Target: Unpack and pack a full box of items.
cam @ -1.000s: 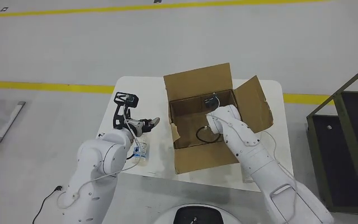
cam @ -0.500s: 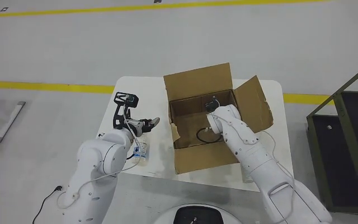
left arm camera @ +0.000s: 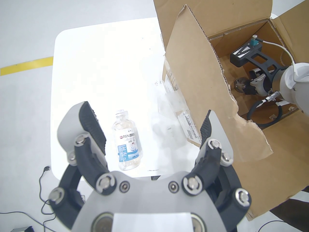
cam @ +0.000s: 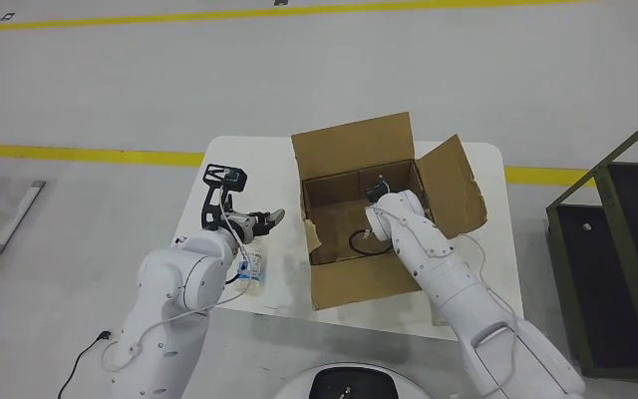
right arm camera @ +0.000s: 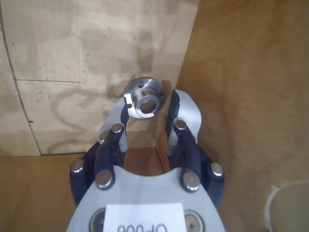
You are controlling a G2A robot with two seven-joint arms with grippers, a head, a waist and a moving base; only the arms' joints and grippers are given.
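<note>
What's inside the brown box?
In the box, a shiny metal ring sits between the right gripper's open fingers. The arm covers the floor beneath it.

White glossy arms [cam: 179, 284]; black linkages, silver fingers [left arm camera: 69, 121] (ribbed black pads), steel screws, thin white cable [left arm camera: 277, 46].

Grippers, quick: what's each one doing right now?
Left gripper: open, empty.
Right gripper: open, jaws either side of the metal flange, not clamped.
</note>
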